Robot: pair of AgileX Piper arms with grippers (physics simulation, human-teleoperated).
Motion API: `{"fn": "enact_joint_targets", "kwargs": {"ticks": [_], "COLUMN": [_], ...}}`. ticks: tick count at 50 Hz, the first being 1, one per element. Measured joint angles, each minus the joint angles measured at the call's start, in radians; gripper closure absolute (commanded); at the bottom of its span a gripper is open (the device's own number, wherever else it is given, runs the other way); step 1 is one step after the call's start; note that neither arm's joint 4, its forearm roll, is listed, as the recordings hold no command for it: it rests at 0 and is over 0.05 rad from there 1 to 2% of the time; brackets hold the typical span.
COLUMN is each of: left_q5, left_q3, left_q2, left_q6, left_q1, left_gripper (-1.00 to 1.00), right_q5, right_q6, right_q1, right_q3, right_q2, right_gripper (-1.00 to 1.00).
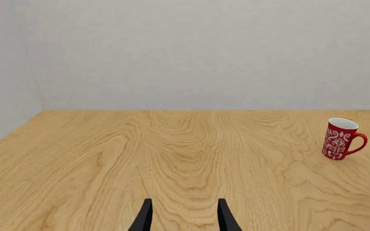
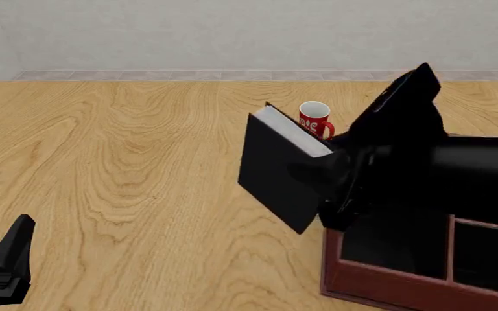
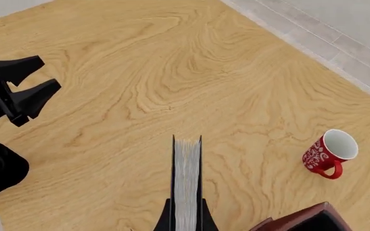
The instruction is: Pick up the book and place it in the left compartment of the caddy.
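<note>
Book: the book (image 2: 284, 172) hangs in the air, tilted, just beside the caddy (image 2: 379, 285) on its mug-ward side, white page edge up.
Right claw: the right claw (image 3: 186, 222) is clenched on the book's covers — the nearer arm by far.
Long axis: slanted, lower corner towards the caddy's near wall.
Left compartment: the left compartment (image 2: 396, 243) lies below the right arm, partly hidden by it.
Left claw: the left claw (image 1: 185, 219) is released, well apart from the caddy.
Unclear: the caddy is cut off by the frame.

Table (image 2: 128, 181): light wood, strong grain, matt. Book (image 2: 275, 172): matt black cover, white paper edge. Mug (image 3: 326, 154): glossy red. Caddy (image 2: 379, 288): reddish-brown wood, black inside.
</note>
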Motion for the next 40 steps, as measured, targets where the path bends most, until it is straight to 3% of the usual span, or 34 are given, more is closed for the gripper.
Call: {"fn": "enact_joint_targets", "kwargs": {"ticks": [40], "left_q5": [0.000], "left_q3": [0.000], "left_q2": [0.000], "left_q6": [0.000], "left_q1": [0.000], "left_gripper": [-1.00], "right_q5": [0.272], "right_q6": [-0.031], "right_q1": [-0.194], "right_q3": [-0.208], "right_q2": [-0.167], "right_gripper": [1.00]}}
